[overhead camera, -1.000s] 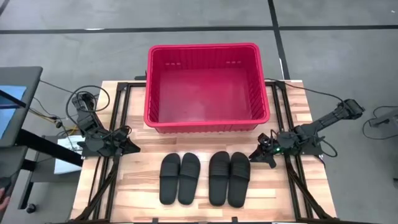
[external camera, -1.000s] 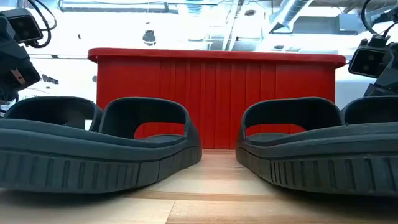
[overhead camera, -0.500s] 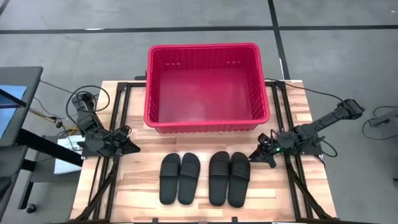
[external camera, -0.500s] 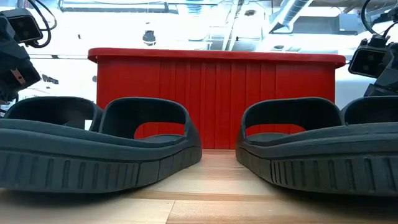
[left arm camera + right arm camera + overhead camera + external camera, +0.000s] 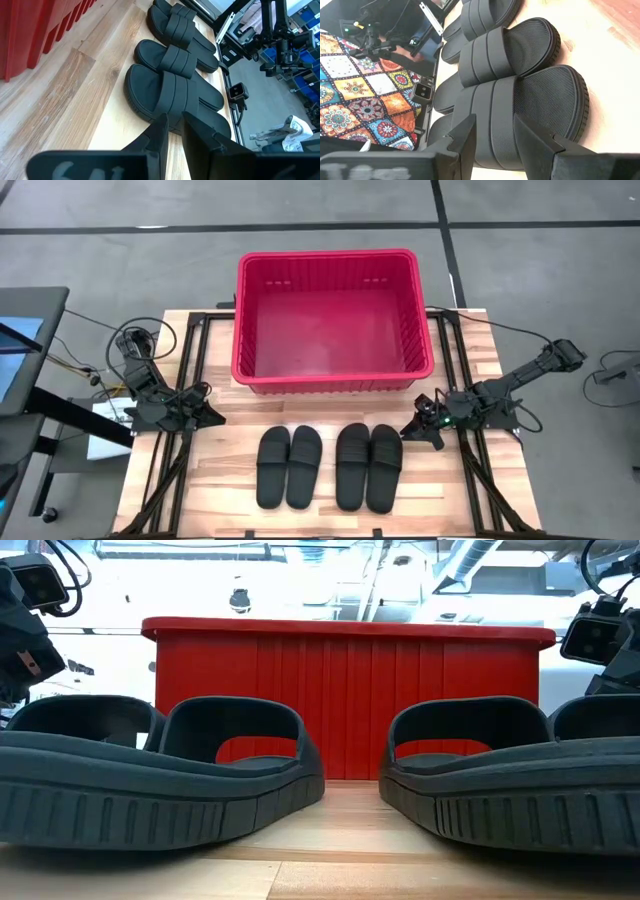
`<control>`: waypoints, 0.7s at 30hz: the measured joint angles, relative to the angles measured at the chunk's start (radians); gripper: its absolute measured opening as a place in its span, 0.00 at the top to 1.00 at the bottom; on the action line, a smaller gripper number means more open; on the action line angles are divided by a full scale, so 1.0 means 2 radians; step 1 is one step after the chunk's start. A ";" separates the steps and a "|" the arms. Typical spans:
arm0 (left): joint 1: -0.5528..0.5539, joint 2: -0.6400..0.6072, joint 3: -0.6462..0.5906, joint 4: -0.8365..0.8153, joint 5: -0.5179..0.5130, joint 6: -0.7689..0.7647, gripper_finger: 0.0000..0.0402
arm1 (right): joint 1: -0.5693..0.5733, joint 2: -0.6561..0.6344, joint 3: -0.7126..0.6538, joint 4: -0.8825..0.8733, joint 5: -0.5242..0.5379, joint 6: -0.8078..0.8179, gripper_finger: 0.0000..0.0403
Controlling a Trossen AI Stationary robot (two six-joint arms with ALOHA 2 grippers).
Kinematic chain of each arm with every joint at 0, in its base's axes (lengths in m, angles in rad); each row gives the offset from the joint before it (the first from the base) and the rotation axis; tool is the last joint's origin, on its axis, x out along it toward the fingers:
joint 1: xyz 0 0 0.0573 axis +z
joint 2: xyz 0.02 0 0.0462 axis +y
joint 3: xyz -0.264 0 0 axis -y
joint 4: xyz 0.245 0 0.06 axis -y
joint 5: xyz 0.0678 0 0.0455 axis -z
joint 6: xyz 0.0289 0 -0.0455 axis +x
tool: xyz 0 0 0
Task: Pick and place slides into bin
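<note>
Four black slides lie sole-down in a row near the table's near edge: a left pair [image 5: 288, 468] and a right pair [image 5: 368, 468]. They fill the foreground of the low view [image 5: 150, 775]. The red bin [image 5: 245, 320] stands on the far half of the table and holds nothing. My left gripper [image 5: 218, 418] rests at the left of the slides, pointing toward them, with a narrow gap between its fingers [image 5: 175, 132]. My right gripper [image 5: 408, 432] rests just right of the right pair, its fingers apart [image 5: 495, 135] and empty.
Dark metal frames run along the table's left [image 5: 185, 430] and right [image 5: 470, 450] sides under the arms. A strip of bare wood [image 5: 330, 408] lies between the bin and the slides. A screen on a stand [image 5: 25, 340] is off the table's left.
</note>
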 joint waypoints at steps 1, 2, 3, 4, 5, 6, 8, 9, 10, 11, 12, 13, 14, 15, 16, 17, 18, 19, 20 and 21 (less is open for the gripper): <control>0.000 0.000 0.000 0.000 0.000 0.000 0.90 | 0.000 0.000 0.000 0.000 0.000 0.000 0.69; 0.000 0.000 0.000 0.000 0.000 0.000 0.90 | 0.000 0.000 0.000 0.000 0.000 0.000 0.69; 0.000 0.000 0.000 0.000 0.000 0.000 0.90 | 0.000 0.000 0.000 0.000 0.000 0.000 0.69; 0.000 0.000 0.000 0.000 0.000 0.000 0.90 | 0.000 0.000 0.000 0.000 0.000 0.000 0.69; 0.000 0.000 0.000 0.000 0.000 0.000 0.90 | 0.000 0.000 0.000 0.000 0.000 0.000 0.69; 0.000 0.000 0.000 0.000 0.000 0.000 0.90 | 0.000 0.000 0.000 0.000 0.000 0.000 0.69; 0.000 0.000 0.000 0.000 0.000 0.000 0.90 | 0.000 0.000 0.000 0.000 0.000 0.000 0.69; 0.000 0.000 0.000 0.000 0.000 0.000 0.90 | 0.000 0.000 0.000 0.000 0.000 0.000 0.69; 0.000 0.000 0.000 0.000 0.000 0.000 0.90 | 0.000 0.000 0.000 0.000 0.000 0.000 0.69; 0.000 0.000 0.000 0.000 0.000 0.000 0.90 | 0.000 0.000 0.000 0.000 0.000 0.000 0.69; 0.000 0.000 0.000 0.000 0.000 0.000 0.90 | 0.000 0.000 0.000 0.000 0.000 0.000 0.69; 0.000 0.000 0.000 0.000 0.000 0.000 0.90 | 0.000 0.000 0.000 0.000 0.000 0.000 0.69; 0.000 0.000 0.000 0.000 0.000 0.000 0.90 | 0.000 0.000 0.000 0.000 0.000 0.000 0.69; 0.000 0.000 0.000 0.000 0.000 0.000 0.90 | 0.000 0.000 0.000 0.000 0.000 0.000 0.69; 0.000 0.000 0.000 0.000 0.000 0.000 0.90 | 0.000 0.000 0.000 0.000 0.000 0.000 0.69; 0.000 0.000 0.000 0.000 0.000 0.000 0.90 | 0.000 0.000 0.000 0.000 0.000 0.000 0.69; 0.000 0.000 0.000 0.000 0.000 0.000 0.90 | 0.000 0.000 0.000 0.000 0.000 0.000 0.69; 0.000 0.000 0.000 0.000 0.000 0.000 0.90 | 0.000 0.000 0.000 0.000 0.000 0.000 0.69; 0.000 0.000 0.000 0.000 0.000 0.000 0.90 | 0.000 0.000 0.000 0.000 0.000 0.000 0.69; 0.000 0.000 0.000 0.000 0.000 0.000 0.90 | 0.000 0.000 0.000 0.000 0.000 0.000 0.69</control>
